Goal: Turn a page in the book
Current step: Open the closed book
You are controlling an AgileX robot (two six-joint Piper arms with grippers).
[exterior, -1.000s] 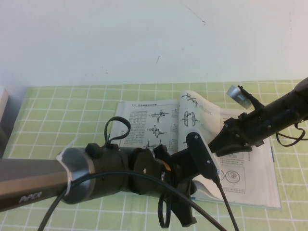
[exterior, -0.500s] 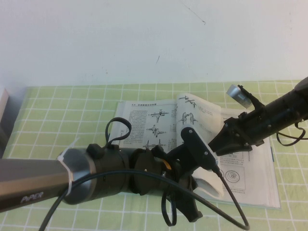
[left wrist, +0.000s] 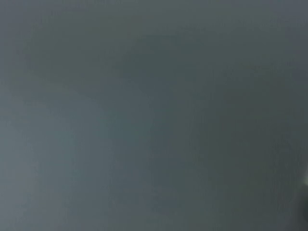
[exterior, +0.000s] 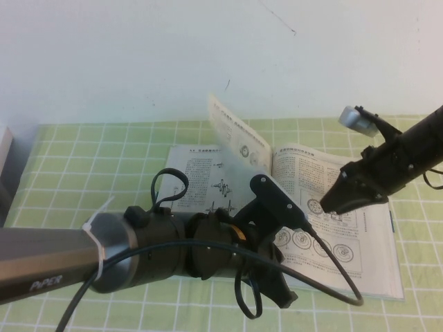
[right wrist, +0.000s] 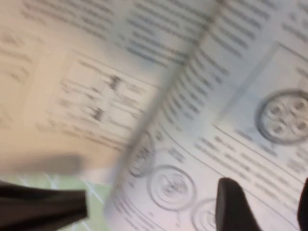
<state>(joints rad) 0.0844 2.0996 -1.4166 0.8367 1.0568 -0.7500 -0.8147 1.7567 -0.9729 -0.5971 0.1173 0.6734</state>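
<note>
The book [exterior: 367,266] lies open on the green checked mat. The page [exterior: 239,135] stands raised over the spine and leans left, its side with round drawings showing. It also shows in the right wrist view [right wrist: 82,91], blurred. My left gripper [exterior: 271,235] sits low at the book's near edge, just under the raised page. The left wrist view is all dark grey. My right gripper [exterior: 331,202] hovers over the right-hand page. In the right wrist view the right gripper [right wrist: 269,211] is open and empty, above printed round drawings [right wrist: 171,185].
The left arm [exterior: 104,252] fills the near left of the high view, with cables looping over the mat. The white wall [exterior: 138,55] stands behind the mat. A pale object [exterior: 3,149] sits at the far left edge.
The page, curled low by the right gripper before, has swung up and now leans left. My right gripper has moved back to the right, off it. My left wrist has hardly risen under the page.
</note>
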